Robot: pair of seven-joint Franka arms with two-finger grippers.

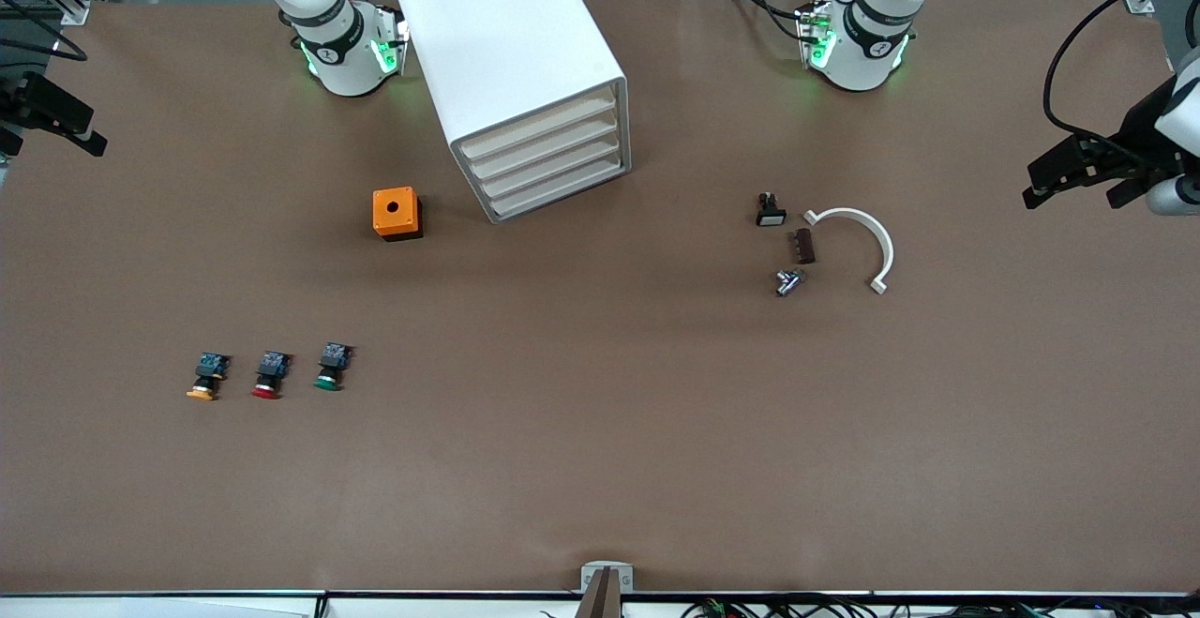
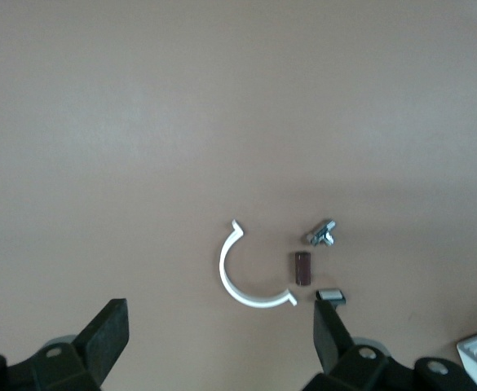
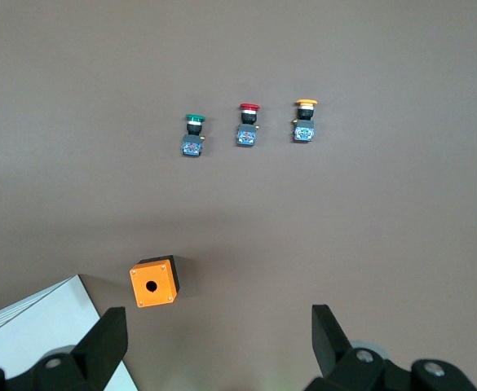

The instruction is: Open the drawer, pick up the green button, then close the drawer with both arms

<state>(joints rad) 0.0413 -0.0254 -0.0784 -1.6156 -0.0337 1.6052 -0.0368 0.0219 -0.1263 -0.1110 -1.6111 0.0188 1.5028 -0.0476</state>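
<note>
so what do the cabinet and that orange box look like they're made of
Cabinet: probably plastic or painted metal, smooth white shell with rounded edges and a soft sheen. Orange box: likely moulded plastic, matte orange top with one round hole, over a darker base.

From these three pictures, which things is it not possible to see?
- Inside of the drawer, front view: it is shut, so its cream front hides the contents.
- Cabinet, right wrist view: cut off by the picture's edge.
- Small metal part, front view: too small to identify.
- Right gripper, front view: partly cut off by the edge.
</note>
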